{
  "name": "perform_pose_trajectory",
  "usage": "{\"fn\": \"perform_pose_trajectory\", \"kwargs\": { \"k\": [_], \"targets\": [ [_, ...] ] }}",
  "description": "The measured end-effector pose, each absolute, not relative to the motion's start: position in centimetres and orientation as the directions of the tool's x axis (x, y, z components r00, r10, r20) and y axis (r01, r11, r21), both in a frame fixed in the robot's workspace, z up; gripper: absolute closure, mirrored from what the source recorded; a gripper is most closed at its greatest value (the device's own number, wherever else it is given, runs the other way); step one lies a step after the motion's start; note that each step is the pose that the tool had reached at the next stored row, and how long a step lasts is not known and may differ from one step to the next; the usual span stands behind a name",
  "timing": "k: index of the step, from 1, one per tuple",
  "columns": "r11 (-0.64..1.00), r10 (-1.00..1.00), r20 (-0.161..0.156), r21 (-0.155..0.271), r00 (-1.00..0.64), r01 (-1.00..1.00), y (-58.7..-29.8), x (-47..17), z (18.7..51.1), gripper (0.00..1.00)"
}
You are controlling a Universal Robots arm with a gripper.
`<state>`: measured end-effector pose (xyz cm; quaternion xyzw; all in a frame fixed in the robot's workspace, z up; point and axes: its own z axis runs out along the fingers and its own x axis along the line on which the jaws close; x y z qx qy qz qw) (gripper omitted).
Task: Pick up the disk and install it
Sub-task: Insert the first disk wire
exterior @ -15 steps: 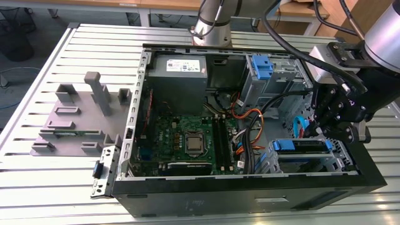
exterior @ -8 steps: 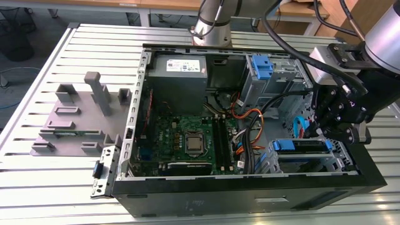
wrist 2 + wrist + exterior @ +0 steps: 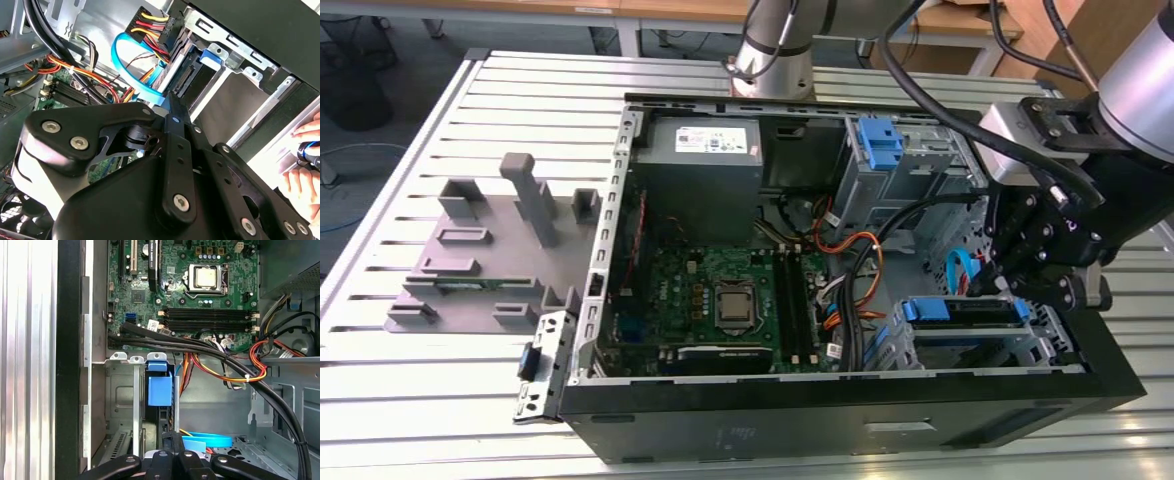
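While hard by the drive cage rim (image 3: 1055, 326), closed pincer (image 3: 1025, 291) just beside slotted disk (image 3: 962, 310).

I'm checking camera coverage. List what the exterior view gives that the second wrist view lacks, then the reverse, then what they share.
The exterior view adds the grey power-supply box and the grey fixture tray on the slatted table. The second wrist view adds a person's hand beside the case. Shared: the disk in its blue bracket, sitting in the drive bay, the looping blue cable, and the claw right over the disk.
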<state>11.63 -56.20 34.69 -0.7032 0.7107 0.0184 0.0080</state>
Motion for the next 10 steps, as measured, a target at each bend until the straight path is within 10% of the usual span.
{"fn": "perform_pose_trajectory", "kwargs": {
  "k": [10],
  "targets": [
    [0.01,-0.999,-0.038,0.015,-0.011,-1.0,-56.54,11.65,34.55,0.89]
  ]
}}
